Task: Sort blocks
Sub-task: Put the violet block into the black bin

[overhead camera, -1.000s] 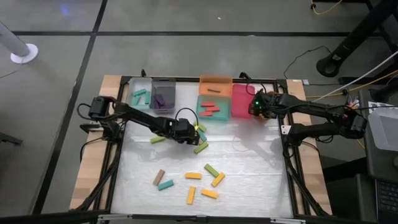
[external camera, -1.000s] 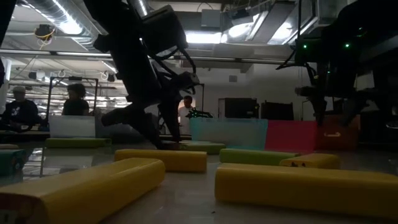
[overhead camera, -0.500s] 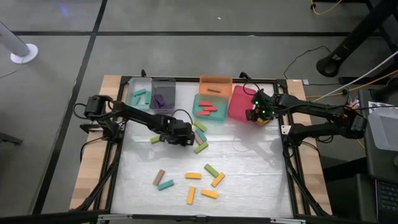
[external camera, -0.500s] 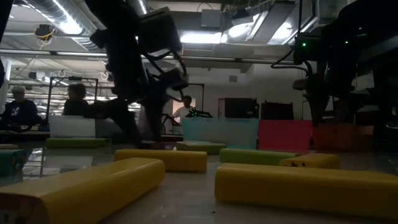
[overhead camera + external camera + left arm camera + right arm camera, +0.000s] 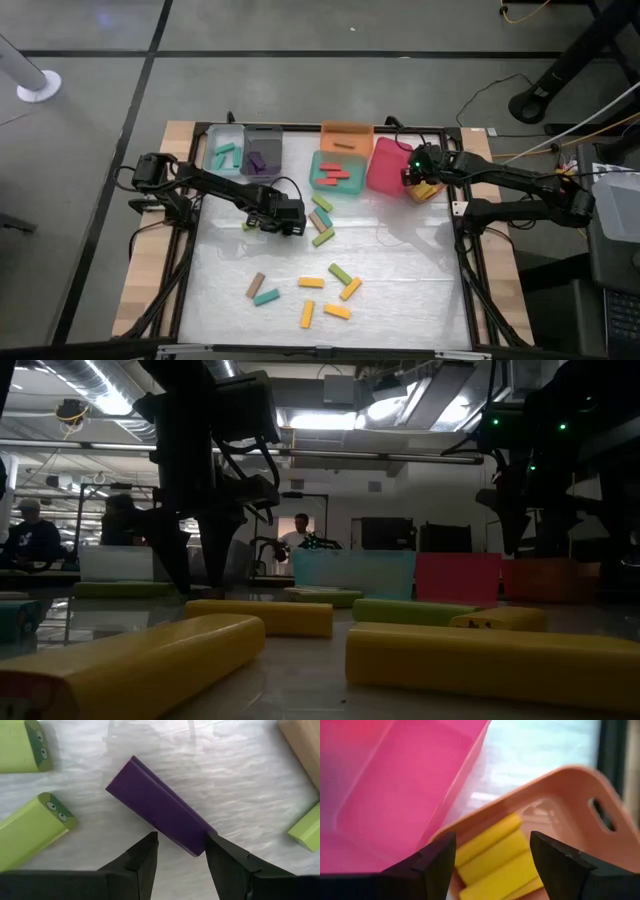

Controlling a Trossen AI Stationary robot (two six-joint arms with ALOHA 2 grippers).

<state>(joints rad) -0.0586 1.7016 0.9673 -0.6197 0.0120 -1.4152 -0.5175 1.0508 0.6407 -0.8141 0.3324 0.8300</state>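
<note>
Your left gripper is down on the mat left of centre, its two fingers part open at the near end of a purple block; two olive green blocks lie close beside it, apart from it, and a third green end sits near the other side; nothing lies between the fingers but the purple bar itself. That bar rests flat, its long axis slanting away from the fingers. From above, more green blocks cluster just right of the gripper; yellow, teal and brown bars are scattered nearer the front edge. Your right gripper hangs spread wide and empty over yellow blocks in a peach tray; a pink bin touches that tray's rim.
</note>
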